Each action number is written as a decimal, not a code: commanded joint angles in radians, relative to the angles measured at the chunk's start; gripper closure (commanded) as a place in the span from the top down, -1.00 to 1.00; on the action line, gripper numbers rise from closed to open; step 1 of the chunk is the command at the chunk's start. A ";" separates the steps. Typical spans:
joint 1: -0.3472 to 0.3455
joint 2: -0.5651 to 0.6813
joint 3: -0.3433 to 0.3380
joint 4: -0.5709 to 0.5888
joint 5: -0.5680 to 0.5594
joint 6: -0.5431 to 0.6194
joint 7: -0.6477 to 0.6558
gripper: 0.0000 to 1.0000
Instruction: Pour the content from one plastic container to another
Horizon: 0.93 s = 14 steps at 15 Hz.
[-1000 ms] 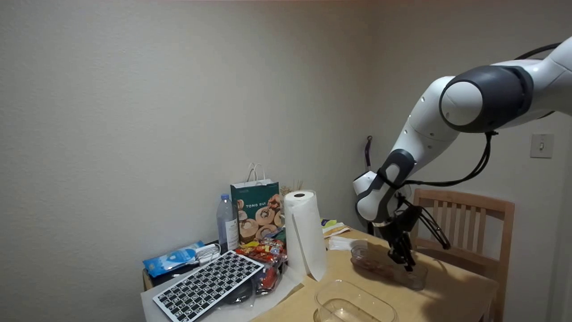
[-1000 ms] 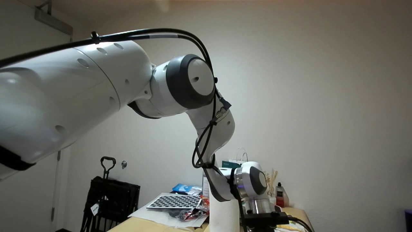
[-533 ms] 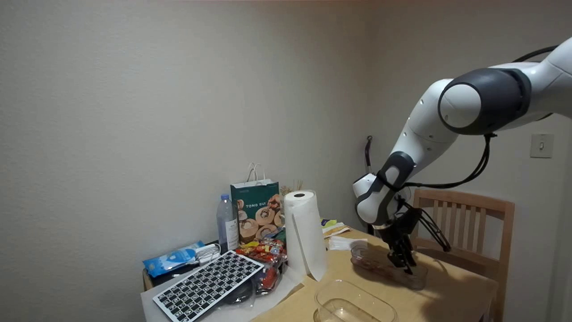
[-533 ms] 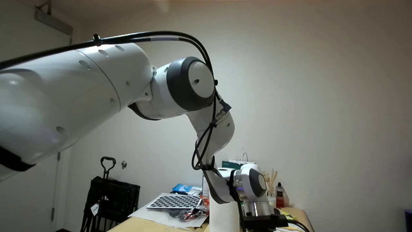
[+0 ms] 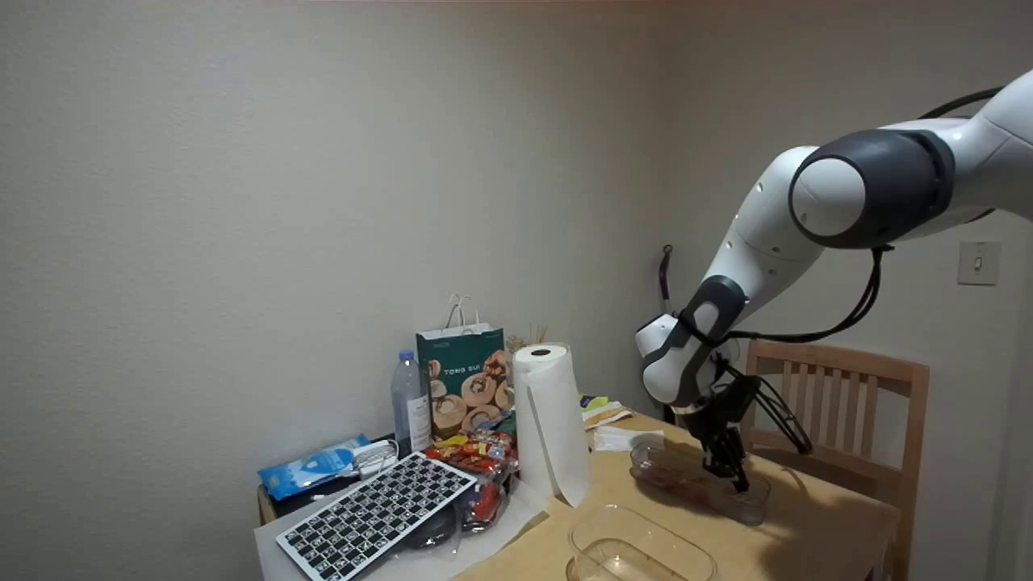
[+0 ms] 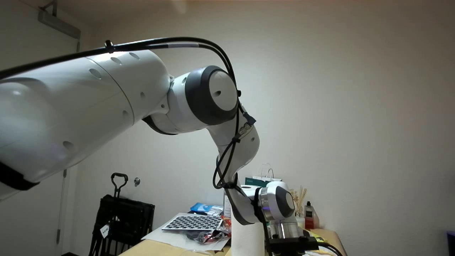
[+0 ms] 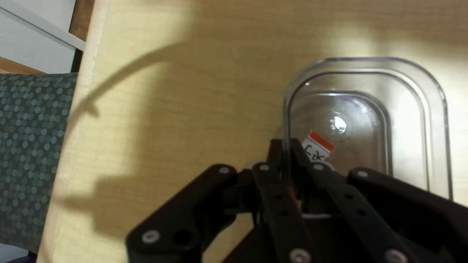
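The jaws are closed on 1 side wall of the clear container [image 7: 407,124], which has shifted slightly on the surface [image 5: 823,524] since 0.5 s ago, a red-and-white item [image 7: 317,147] inside. Near it, the 2nd container [image 5: 641,553] hasn't moved.

Paper towels [image 5: 553,420], a green shopping bag [image 5: 464,367] and a plastic bottle [image 5: 411,407] stand together on a wooden table [image 5: 823,520], left of a slatted chair [image 5: 839,359], in what appears to be a room in a home. A light switch [image 5: 978,263] is set in the plain wall [image 5: 928,303] at right, and, in an exterior view, a folded black cart [image 6: 122,220] stands near a door [image 6: 32,213] at left.
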 commanded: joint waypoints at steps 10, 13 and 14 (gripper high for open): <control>0.139 -0.222 -0.038 0.043 -0.061 -0.509 0.151 -0.88; 0.145 -0.266 -0.015 0.052 -0.064 -0.604 0.140 -0.88; 0.150 -0.284 -0.018 0.039 -0.086 -0.577 0.169 -0.88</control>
